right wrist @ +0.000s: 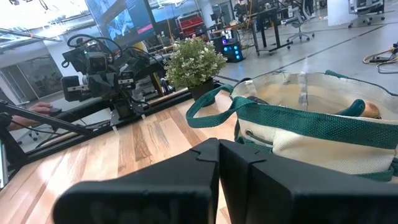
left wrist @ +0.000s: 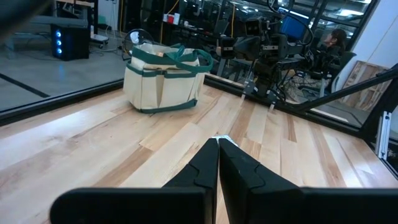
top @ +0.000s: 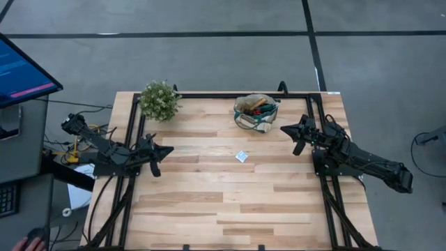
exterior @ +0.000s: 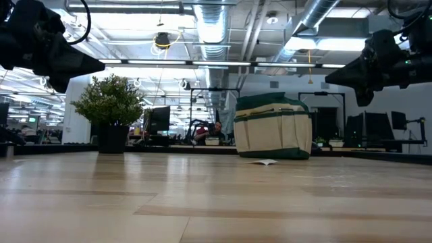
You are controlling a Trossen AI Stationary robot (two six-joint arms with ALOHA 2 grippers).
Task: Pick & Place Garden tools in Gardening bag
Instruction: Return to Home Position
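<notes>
The tan gardening bag (top: 256,113) with green trim stands upright on its base near the table's far edge; it also shows in the low view (exterior: 273,127), the left wrist view (left wrist: 163,77) and the right wrist view (right wrist: 323,127). Garden tools (top: 256,107) stick out of its open top, among them red and wooden-handled ones. My left gripper (top: 169,149) is shut and empty above the table's left side. My right gripper (top: 284,128) is shut and empty just right of the bag, raised above the table.
A bushy green potted plant (top: 159,100) stands at the far left. A tiny white square packet (top: 242,156) lies on the table's middle, in front of the bag. Black frame rails run along the table's left and right sides. A person's hand (top: 28,244) shows off the table, lower left.
</notes>
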